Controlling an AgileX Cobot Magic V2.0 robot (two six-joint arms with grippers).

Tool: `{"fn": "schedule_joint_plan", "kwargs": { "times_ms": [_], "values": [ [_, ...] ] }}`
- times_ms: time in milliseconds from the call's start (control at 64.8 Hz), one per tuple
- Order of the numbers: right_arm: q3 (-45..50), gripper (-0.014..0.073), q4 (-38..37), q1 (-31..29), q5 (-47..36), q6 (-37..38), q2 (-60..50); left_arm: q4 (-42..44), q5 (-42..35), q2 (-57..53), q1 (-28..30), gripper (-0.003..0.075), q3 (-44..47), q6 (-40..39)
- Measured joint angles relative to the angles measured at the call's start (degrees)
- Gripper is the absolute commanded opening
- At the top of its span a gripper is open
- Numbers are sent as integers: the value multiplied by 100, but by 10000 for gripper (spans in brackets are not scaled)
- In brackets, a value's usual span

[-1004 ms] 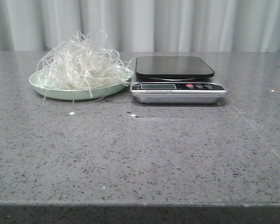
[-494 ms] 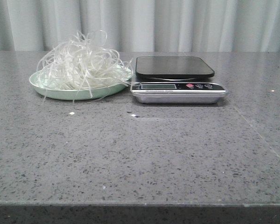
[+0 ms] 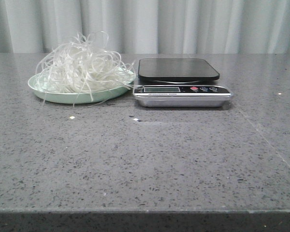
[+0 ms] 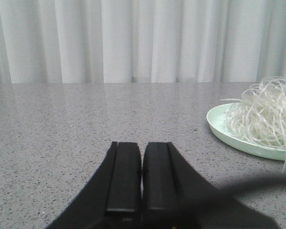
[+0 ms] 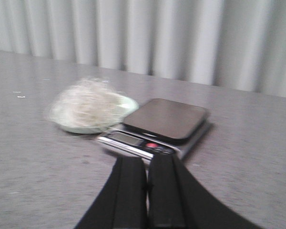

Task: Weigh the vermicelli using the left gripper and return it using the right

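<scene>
Vermicelli (image 3: 82, 63): heaped on plate (image 3: 43, 92), beside scale (image 3: 181, 82)
Scale: pan bare
Left gripper (image 4: 142, 179): fingers pressed together, empty
Right gripper (image 5: 147, 191): fingers together, empty
Stage: fits unweighed or weighed and returned

A big pile of white vermicelli (image 3: 82, 63) sits on a green plate (image 3: 48, 93) near the tabletop's (image 3: 145, 159) far edge. A scale (image 3: 181, 82) stands just beside it.

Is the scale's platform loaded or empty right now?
Empty. The dark platform is bare, and the noodles are all heaped on the green plate beside the scale.
</scene>
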Motion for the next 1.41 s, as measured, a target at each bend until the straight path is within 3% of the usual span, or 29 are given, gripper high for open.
{"fn": "schedule_joint_plan", "kwargs": {
  "times_ms": [263,417,695,1405],
  "values": [
    [665,188,-137,-1847,-511,0,0,0,0,0,0,132,0,0],
    [1077,188,-137,-2426,-863,0,0,0,0,0,0,132,0,0],
    [1457,188,-137,-2537,-1471,0,-327,0,-14,0,0,132,0,0],
    [1457,188,-137,-2537,-1495,0,-338,0,-14,0,0,132,0,0]
  ]
}}
